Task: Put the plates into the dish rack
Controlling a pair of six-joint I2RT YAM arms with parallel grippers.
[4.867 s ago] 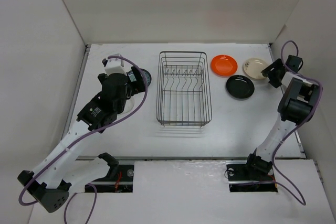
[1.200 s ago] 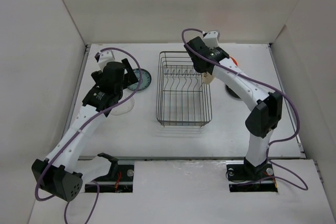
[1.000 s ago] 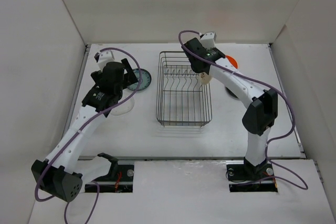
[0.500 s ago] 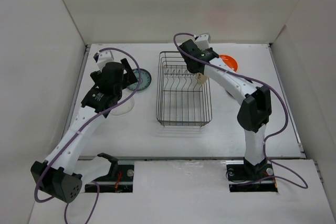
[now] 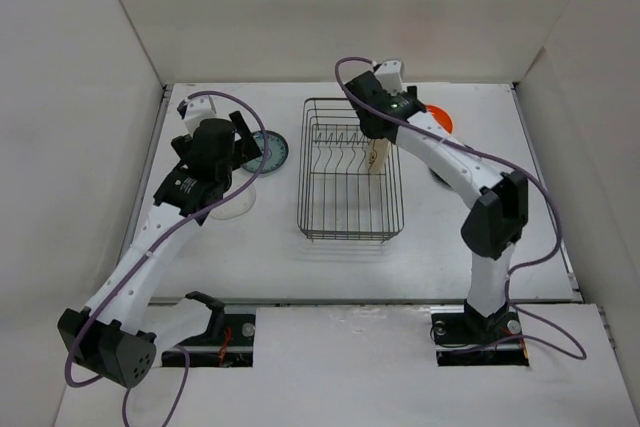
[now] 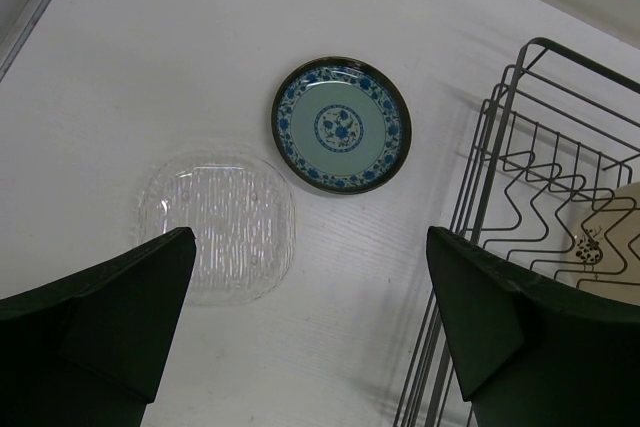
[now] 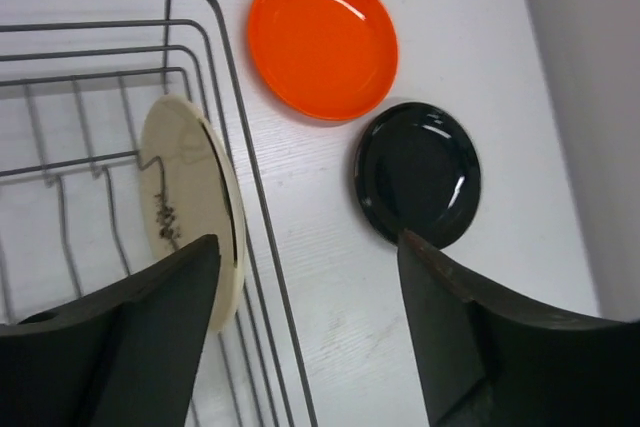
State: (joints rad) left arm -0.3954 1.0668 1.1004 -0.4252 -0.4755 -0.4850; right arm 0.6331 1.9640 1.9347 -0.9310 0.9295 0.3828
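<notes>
1. The cream plate point(image 7: 190, 207) stands on edge inside the dish rack point(image 5: 349, 237), just beside its right wall, toward the counter's far edge.
2. The right hand point(image 7: 305, 277) hangs above it, fingers apart and empty.
3. The left hand point(image 6: 310, 242), also apart, hovers over the teal plate point(image 6: 341, 124).

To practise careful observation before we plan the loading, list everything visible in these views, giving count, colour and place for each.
dish rack: one, dark wire, middle of the table
cream plate: one, cream, on edge inside the rack, by its right wall
orange plate: one, orange, flat, right of the rack
black plate: one, glossy black, flat, beside the orange one
teal-patterned plate: one, teal-blue, flat, left of the rack
clear glass plate: one, clear, flat, beside the teal one
table: one, white
left claw: one, black, open, above the left plates
right claw: one, black, open, above the rack's right wall
</notes>
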